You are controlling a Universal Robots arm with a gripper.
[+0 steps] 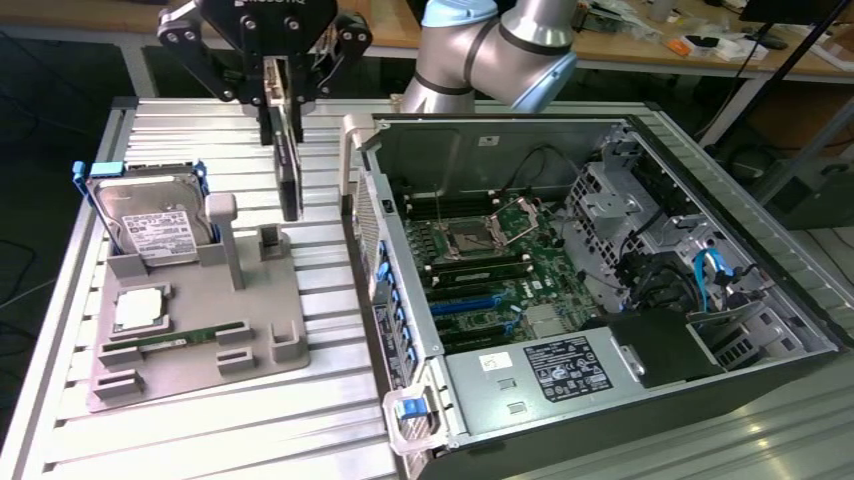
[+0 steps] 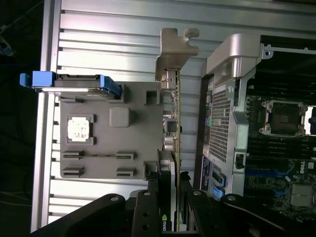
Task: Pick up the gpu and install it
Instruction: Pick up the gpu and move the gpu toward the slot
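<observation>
while the gripper (image 1: 280, 98) pinches the gpu (image 1: 288, 175) upright over the grey holder (image 1: 267, 340), the carry seems in hand, and seating likely needs alignment with the blue slot (image 1: 470, 300).

- Thin flat gpu card (image 1: 286, 160): black board and cooler, silver metal bracket at one end.
- Flat rectangular metal hard drive (image 1: 150, 225): silver, white label, blue frame.
- Moulded plastic holder tray (image 1: 274, 345): plain grey.
- Slim RAM stick (image 1: 174, 341): green.
- Ribbed metal table (image 1: 320, 420): silver, striped with grooves.
- Open computer case (image 1: 761, 400): black shell, green motherboard (image 1: 467, 255), blue slots.
</observation>
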